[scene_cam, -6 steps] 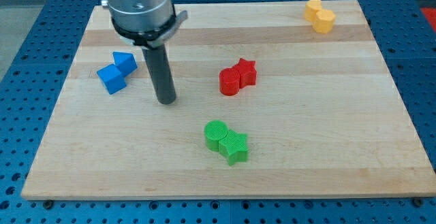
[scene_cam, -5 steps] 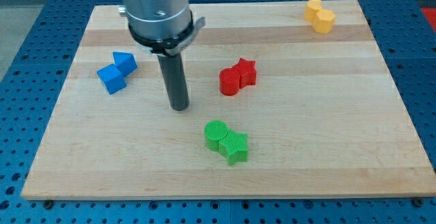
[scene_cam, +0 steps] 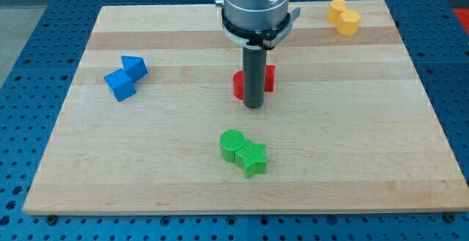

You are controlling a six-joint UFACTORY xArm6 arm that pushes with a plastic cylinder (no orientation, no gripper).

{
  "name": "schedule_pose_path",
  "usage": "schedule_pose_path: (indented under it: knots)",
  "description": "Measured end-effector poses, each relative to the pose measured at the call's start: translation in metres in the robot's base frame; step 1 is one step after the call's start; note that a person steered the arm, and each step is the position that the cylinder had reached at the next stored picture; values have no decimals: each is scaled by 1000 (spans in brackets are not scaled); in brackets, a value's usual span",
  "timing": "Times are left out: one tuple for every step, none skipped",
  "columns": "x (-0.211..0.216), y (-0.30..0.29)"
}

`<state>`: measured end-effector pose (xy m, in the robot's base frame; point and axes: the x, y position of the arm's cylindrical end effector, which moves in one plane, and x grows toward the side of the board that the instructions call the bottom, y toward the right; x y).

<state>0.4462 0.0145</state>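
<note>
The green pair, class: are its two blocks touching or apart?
Touching. The green cylinder and green star show no gap. My tip stands apart, toward the view's top.

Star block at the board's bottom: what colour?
Green, touching a green cylinder; clear in the camera view.

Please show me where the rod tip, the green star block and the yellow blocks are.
my tip (scene_cam: 253, 106): camera view, the rod's very lower end.
green star block (scene_cam: 253, 158): camera view, middle of its top face.
yellow blocks (scene_cam: 344, 16): camera view, where the pair meets.
</note>
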Motion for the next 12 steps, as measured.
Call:
schedule_pose_path:
  knots:
    - [-10, 6]
    - [-18, 15]
    - [-31, 19]
    - [-47, 19]
    - [-61, 21]
    - [-70, 28]
    - [-72, 37]
    - [-72, 43]
    - [-68, 43]
    - [-61, 51]
    - [-62, 79]
    - [-67, 118]
